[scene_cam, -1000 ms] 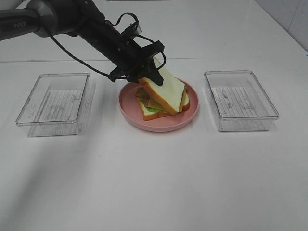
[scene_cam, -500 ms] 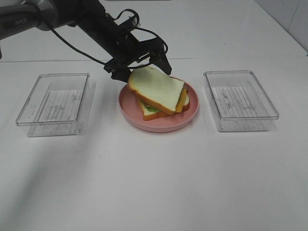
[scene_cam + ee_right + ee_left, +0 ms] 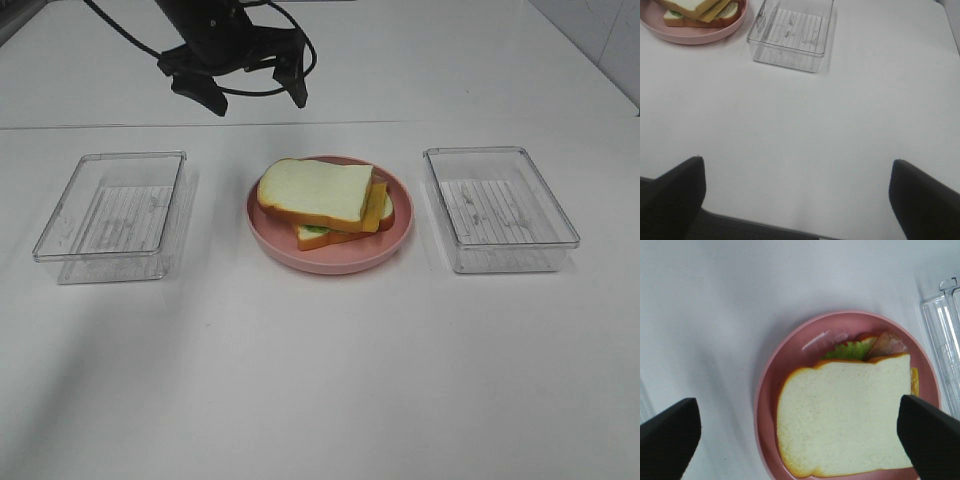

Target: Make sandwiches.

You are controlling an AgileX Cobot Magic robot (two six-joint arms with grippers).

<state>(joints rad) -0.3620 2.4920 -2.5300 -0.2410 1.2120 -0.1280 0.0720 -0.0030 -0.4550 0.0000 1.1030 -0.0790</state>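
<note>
White tabletop [image 3: 320, 380] filled the scene we saw. At far left lay a clear rectangular plastic tray [image 3: 112, 215]. Beyond it, toward the middle, our black left gripper [image 3: 255, 88] hung above the table with its jaws spread wide, gripping nothing. At centre sat a round pink plate [image 3: 330, 255] carrying the toy sandwich [image 3: 325, 200]: a white bread slice with orange-brown crust on top, yellow cheese and green lettuce peeking out beneath. A second clear tray [image 3: 500, 208] lay to the right. Our right gripper [image 3: 797, 200] hovered over bare table at the near right, jaws wide apart and empty.
</note>
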